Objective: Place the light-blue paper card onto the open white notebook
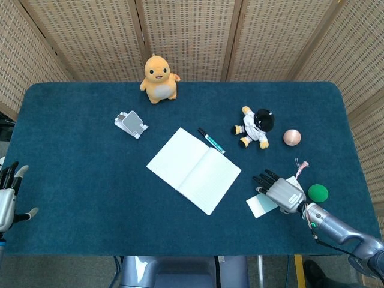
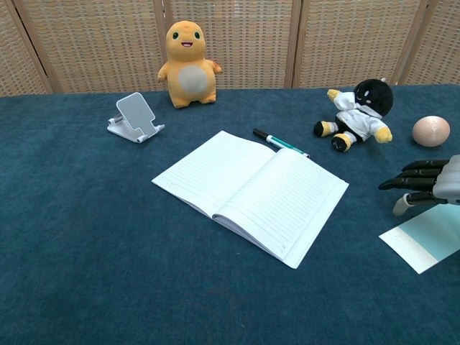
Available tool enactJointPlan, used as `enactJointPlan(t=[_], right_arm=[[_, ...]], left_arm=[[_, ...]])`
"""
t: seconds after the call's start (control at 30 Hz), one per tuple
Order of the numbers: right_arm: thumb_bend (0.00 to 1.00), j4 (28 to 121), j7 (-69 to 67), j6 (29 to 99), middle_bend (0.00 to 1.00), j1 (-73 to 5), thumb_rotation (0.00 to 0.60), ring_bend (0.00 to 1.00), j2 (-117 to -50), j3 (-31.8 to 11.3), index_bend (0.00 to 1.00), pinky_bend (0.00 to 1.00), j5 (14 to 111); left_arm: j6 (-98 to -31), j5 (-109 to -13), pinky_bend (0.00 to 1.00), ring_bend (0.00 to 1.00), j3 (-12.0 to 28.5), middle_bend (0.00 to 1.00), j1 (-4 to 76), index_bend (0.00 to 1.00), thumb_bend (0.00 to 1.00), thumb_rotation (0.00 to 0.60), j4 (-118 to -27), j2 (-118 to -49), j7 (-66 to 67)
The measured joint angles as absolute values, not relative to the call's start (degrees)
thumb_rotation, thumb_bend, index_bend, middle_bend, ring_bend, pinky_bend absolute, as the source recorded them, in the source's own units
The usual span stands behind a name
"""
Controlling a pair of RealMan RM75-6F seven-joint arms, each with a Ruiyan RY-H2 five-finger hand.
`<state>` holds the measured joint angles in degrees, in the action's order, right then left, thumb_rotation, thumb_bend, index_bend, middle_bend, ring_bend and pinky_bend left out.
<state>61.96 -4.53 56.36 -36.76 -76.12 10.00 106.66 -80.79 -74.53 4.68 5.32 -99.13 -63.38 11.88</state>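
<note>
While the light-blue card (image 2: 425, 241) is lying ungrasped beside the notebook (image 2: 251, 193), the right hand (image 1: 281, 192) is hovering, fingers spread, empty.

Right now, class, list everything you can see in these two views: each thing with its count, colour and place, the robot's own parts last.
table: one, dark blue cloth top
notebook: one, white, open, centre
pen: one, teal and black, at the notebook's far edge
card: one, light blue and white, near right, flat
stand: one, white, far left of the notebook
orange plush: one, far edge
black and white plush: one, right of the pen
pink ball: one, far right
green ball: one, near right
left robot hand: near left edge, open
right robot hand: above the card, open
</note>
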Motion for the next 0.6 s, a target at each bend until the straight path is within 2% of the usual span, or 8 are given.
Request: enactJointPlan(t=[0.1, 0.23, 0.3, 0.6], right_arm=[[0.06, 62.32, -4.40, 56.63, 0.00, -36.93, 0.600, 0.00, -75.93, 10.14, 0.20, 0.00, 106.61], [0.17, 62.41, -4.36, 56.83, 0.00, -37.01, 0.600, 0.00, -75.95, 10.25, 0.21, 0.00, 106.34], [0.19, 62.32, -4.45, 57.01, 0.00, -37.00, 0.600, 0.00, -76.10, 10.30, 0.21, 0.00, 106.22], [0.16, 61.04, -5.29, 58.08, 0.00, -36.81, 0.600, 0.00, -76.92, 10.95, 0.21, 0.00, 106.29]], left_arm=[[-80.93, -74.60, 0.00, 0.00, 4.64, 0.00, 5.29, 0.00, 0.00, 0.600, -99.15, -63.34, 11.77], [-80.96, -74.71, 0.00, 0.00, 4.54, 0.00, 5.28, 0.00, 0.00, 0.600, -99.21, -63.25, 11.59], [-80.95, -74.79, 0.00, 0.00, 4.49, 0.00, 5.30, 0.00, 0.00, 0.600, -99.23, -63.20, 11.55], [-81.06, -75.02, 0.00, 0.00, 4.29, 0.00, 5.32, 0.00, 0.00, 0.600, -99.23, -63.18, 11.51]])
